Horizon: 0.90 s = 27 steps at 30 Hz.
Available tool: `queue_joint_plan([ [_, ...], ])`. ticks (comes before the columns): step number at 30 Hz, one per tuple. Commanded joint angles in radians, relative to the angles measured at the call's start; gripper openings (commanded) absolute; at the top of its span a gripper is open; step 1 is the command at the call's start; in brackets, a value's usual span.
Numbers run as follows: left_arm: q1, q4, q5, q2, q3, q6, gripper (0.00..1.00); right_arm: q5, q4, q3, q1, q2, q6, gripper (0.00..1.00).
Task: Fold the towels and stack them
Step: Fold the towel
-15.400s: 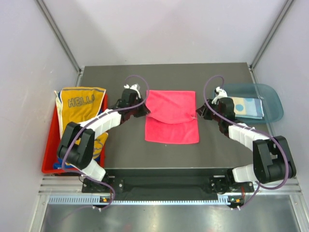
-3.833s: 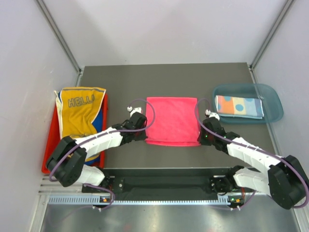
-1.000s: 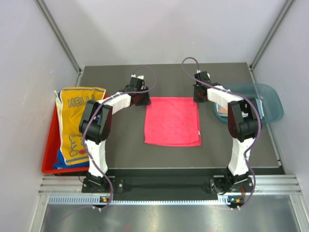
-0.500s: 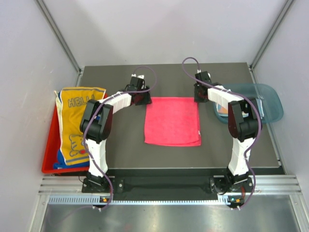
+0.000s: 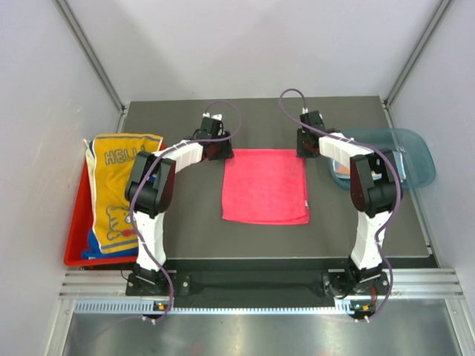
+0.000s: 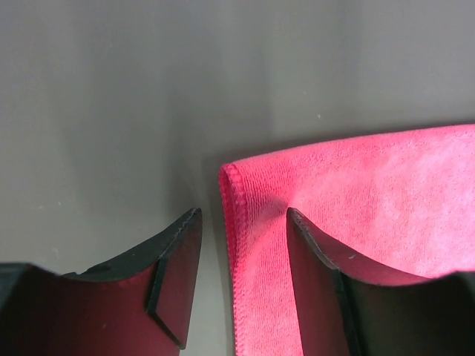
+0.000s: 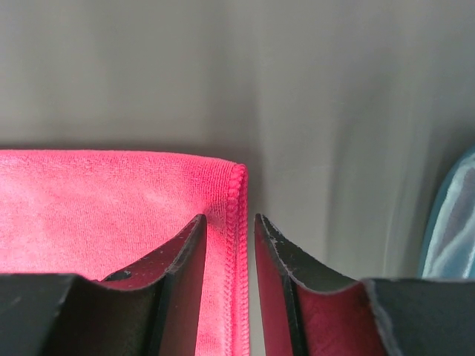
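right gripper (image 7: 228, 222): jaws narrowly parted, astride hem | hot pink terry towel (image 7: 96, 200): 9 o'clock | translucent teal plastic bin (image 7: 454, 215): 3 o'clock

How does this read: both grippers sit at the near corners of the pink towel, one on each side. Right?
Not quite. The left gripper and right gripper sit at the far corners of the pink towel, one on each side. The top view shows it.

Right of the pink towel (image 5: 265, 185), my right arm (image 5: 349, 152) hides much of the teal bin (image 5: 417, 147); only a sliver of the cloth (image 5: 341, 169) inside shows. Both wrist views crop the towel. My right gripper (image 7: 229, 222) straddles its hem, not pinching it yet.
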Motion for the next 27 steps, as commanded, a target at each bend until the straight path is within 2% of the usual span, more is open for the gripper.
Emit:
queue_joint_plan([
  [1, 0.006, 0.055, -0.008, 0.026, 0.027, 0.007, 0.54, -0.002, 0.04, 0.033, -0.009, 0.033, -0.013, 0.33],
  [14, 0.005, 0.114, -0.054, 0.049, -0.035, -0.033, 0.46, -0.003, 0.048, 0.042, -0.009, 0.077, -0.018, 0.3],
  [27, 0.003, 0.187, -0.052, 0.041, -0.099, -0.09, 0.31, -0.023, 0.048, 0.073, -0.009, 0.093, -0.022, 0.28],
])
